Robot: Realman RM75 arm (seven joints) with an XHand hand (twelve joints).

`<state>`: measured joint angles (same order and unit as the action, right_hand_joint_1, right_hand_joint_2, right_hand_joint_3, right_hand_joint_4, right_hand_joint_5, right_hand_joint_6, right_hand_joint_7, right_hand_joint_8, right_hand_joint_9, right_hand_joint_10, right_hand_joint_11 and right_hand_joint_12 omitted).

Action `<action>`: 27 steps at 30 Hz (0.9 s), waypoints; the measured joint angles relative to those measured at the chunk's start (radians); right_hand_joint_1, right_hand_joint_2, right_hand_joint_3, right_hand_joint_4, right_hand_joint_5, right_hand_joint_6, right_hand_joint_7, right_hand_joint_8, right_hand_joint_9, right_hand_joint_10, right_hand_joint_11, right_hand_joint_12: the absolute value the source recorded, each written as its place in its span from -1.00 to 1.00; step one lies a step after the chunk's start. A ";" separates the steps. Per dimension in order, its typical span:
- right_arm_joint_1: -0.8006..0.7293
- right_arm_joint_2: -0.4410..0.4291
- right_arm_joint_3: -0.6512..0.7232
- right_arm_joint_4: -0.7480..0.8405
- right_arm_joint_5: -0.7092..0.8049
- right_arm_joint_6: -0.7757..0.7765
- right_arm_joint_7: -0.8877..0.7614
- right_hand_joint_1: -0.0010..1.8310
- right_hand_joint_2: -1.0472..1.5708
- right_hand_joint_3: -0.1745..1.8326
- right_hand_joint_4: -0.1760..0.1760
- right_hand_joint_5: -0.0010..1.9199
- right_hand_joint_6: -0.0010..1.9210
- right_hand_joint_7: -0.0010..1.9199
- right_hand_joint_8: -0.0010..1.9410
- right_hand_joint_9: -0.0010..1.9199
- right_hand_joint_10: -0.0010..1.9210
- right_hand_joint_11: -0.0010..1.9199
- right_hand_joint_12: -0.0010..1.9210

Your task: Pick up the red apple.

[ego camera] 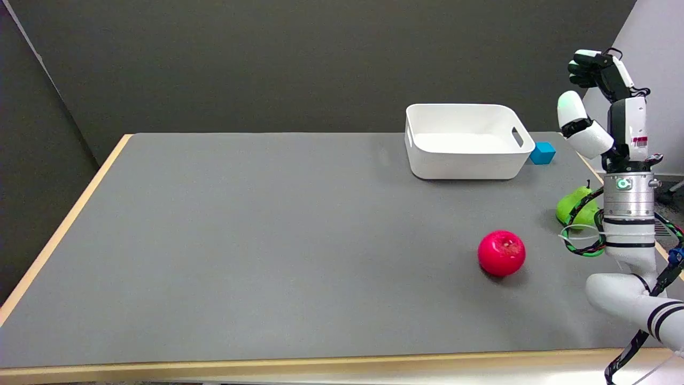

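Your right hand (601, 107) is raised high at the right edge, fingers spread apart and holding nothing, well above and behind everything on the tabletop (240, 240). Its forearm stands nearly upright, and the elbow bends back out of the lower right corner.

The apple (501, 253) sits alone on the grey mat, forward and to the left of your wrist, well apart from the hand. It rests with its stem dimple up, tilted slightly toward the camera. To take it well, bring the hand down and left until the palm is over the fruit, keep the fingers wide until they straddle its widest part, then close evenly from both sides. A round, smooth fruit will likely roll if one finger touches first, so come straight down rather than sweeping in from the side.

Just behind your forearm lies a green fruit (574, 206), partly hidden by the arm and its cables; I cannot tell its full shape. Mind it as the arm swings down. Further back stand a white bin (465, 160) and, just beside its right end, a blue block (543, 153) partly covered by the bin's corner. The bin appears empty, though its near wall hides part of the floor.
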<state>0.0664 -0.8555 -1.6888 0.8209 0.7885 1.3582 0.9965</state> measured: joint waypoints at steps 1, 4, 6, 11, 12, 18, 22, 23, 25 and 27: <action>0.000 0.000 0.001 0.000 -0.001 0.000 0.000 -0.46 0.43 0.03 0.21 -0.63 -0.21 -0.44 -0.39 -0.54 0.08 -0.75 0.44; 0.000 0.001 0.003 0.001 -0.006 -0.002 0.001 -0.45 0.43 0.03 0.22 -0.62 -0.21 -0.44 -0.38 -0.54 0.08 -0.75 0.44; 0.000 0.002 0.004 0.001 -0.011 -0.003 0.002 -0.47 0.39 0.13 0.25 -0.61 -0.23 -0.44 -0.37 -0.52 0.05 -0.74 0.46; 0.000 0.009 0.006 0.005 -0.028 -0.005 0.003 -0.45 0.37 0.14 0.34 -0.58 -0.20 -0.42 -0.34 -0.49 0.08 -0.70 0.53; -0.002 0.012 0.006 0.007 -0.034 -0.005 0.003 -0.45 0.36 0.13 0.34 -0.58 -0.19 -0.41 -0.33 -0.49 0.09 -0.69 0.55; -0.030 0.040 0.010 0.031 -0.063 -0.006 0.004 -0.46 0.36 0.08 0.36 -0.57 -0.18 -0.41 -0.32 -0.48 0.14 -0.66 0.59; -0.083 0.062 0.023 0.058 -0.081 -0.005 0.004 -0.50 0.33 0.12 0.37 -0.58 -0.22 -0.41 -0.31 -0.47 0.11 -0.65 0.60; -0.099 0.067 0.028 0.066 -0.085 -0.004 0.005 -0.52 0.32 0.12 0.38 -0.59 -0.23 -0.41 -0.31 -0.47 0.11 -0.65 0.60; -0.139 0.075 0.043 0.079 -0.098 -0.003 0.005 -0.53 0.32 0.12 0.38 -0.59 -0.24 -0.41 -0.31 -0.47 0.12 -0.65 0.60; -0.176 0.080 0.059 0.092 -0.112 0.000 0.005 -0.52 0.34 0.06 0.37 -0.59 -0.23 -0.41 -0.31 -0.48 0.14 -0.65 0.60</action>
<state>-0.1093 -0.7750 -1.6300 0.9125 0.6765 1.3582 1.0017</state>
